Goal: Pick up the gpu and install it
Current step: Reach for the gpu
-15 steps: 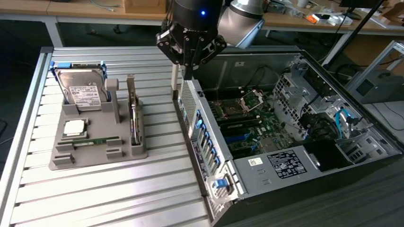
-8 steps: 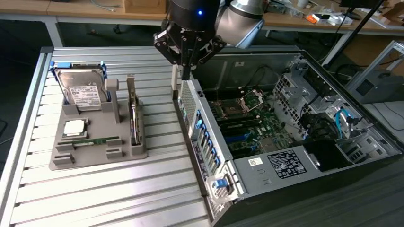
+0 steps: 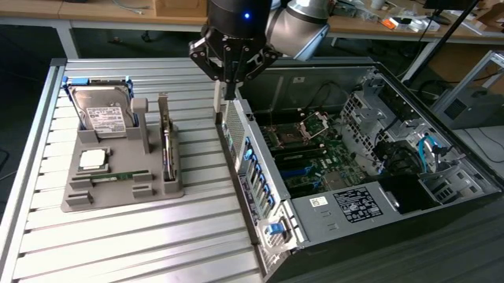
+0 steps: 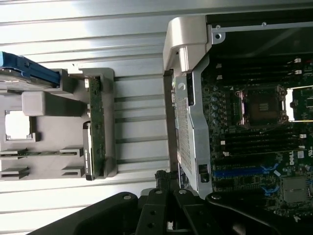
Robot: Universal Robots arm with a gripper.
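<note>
The gpu (image 3: 167, 143) is a thin dark card with a silvery end bracket. It stands on edge in a slot at the right side of the grey parts holder (image 3: 118, 177). In the wrist view the gpu (image 4: 96, 129) shows edge-on in the same holder (image 4: 58, 105). My gripper (image 3: 228, 87) hangs above the rear top corner of the open computer case (image 3: 260, 194), to the exterior view's right of the card and apart from it. Its fingers (image 4: 168, 196) are shut with nothing between them.
The holder also carries a silver hard drive (image 3: 105, 115) in a blue frame, a processor (image 3: 93, 157) and a green memory stick (image 3: 118, 175). The case lies open with its motherboard (image 3: 315, 159) exposed. Everything stands on a ribbed metal table (image 3: 141, 236).
</note>
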